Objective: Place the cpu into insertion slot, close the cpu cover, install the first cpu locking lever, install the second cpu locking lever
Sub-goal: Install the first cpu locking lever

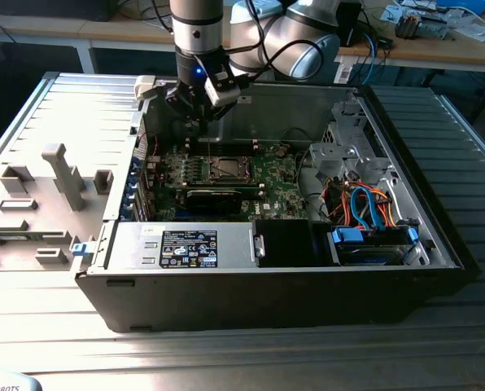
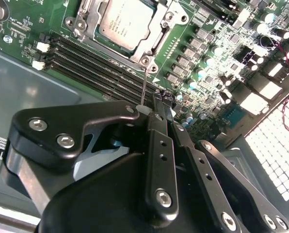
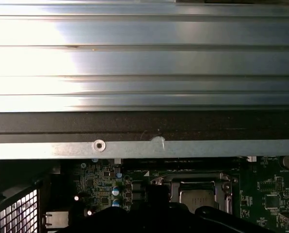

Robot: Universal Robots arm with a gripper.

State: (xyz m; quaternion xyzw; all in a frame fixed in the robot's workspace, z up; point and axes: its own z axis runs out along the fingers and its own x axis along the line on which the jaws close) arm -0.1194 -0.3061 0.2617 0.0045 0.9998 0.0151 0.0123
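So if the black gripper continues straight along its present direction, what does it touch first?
Probably the thin metal locking lever beside the silver-topped cpu: the gripper sits right at its end. Whether they already touch is unclear.

Cpu [image 2: 122, 22]: upper part cut off by picture edge in second wrist view. Cpu cover [image 3: 195, 187]: lower portion hidden behind the dark gripper body in first wrist view. Locking levers: too small to tell in exterior view.

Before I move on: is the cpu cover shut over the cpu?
Shut. The cpu cover lies flat, framing the cpu in its window, in both wrist views.
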